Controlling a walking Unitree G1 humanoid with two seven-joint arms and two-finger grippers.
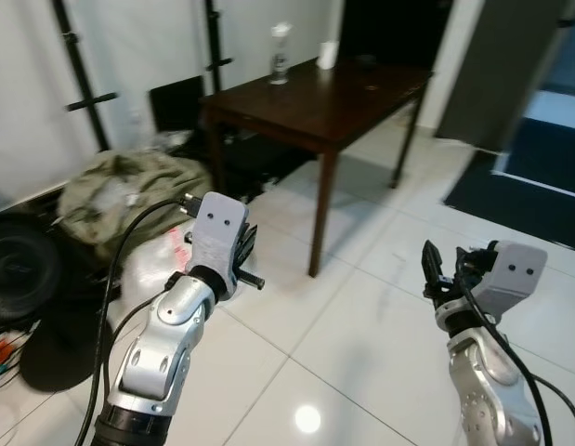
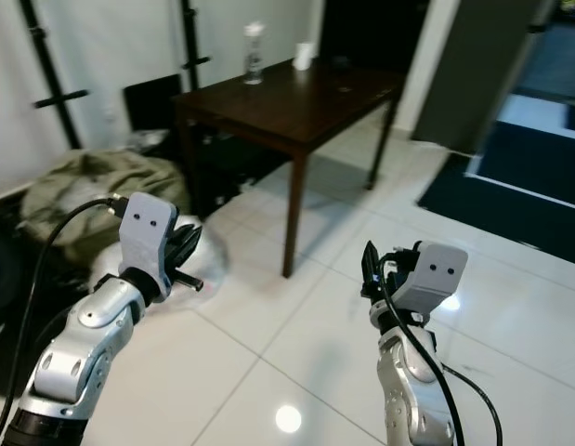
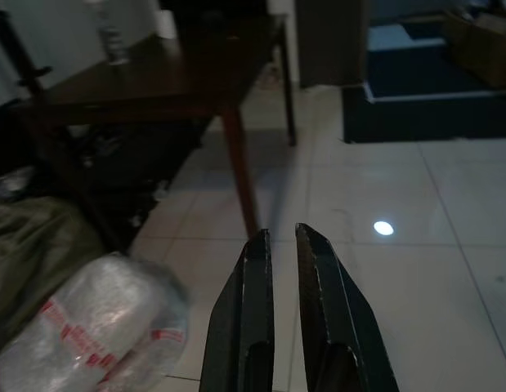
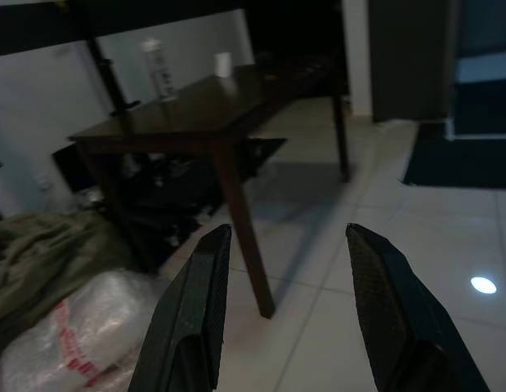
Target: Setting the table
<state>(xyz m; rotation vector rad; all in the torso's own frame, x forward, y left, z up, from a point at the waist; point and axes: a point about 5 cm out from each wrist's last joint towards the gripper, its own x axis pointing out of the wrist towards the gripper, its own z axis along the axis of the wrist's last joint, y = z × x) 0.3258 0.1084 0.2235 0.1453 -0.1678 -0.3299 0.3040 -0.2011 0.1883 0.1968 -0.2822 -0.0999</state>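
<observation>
A dark wooden table (image 1: 315,102) stands a few steps ahead across the white tiled floor. On its far end stand a clear plastic bottle (image 1: 280,54) and a white cup (image 1: 327,55). My left gripper (image 1: 244,243) is raised in front of me at the left, fingers nearly together with nothing between them (image 3: 279,238). At the right my right gripper (image 1: 443,265) is raised too, its fingers spread wide and empty (image 4: 289,237). Both point toward the table.
Left of the table lie an olive-green bag (image 1: 129,190) and a roll of bubble wrap (image 3: 89,318) on the floor. Black stand poles (image 1: 78,74) lean by the white wall. A dark mat (image 1: 519,200) lies at the right.
</observation>
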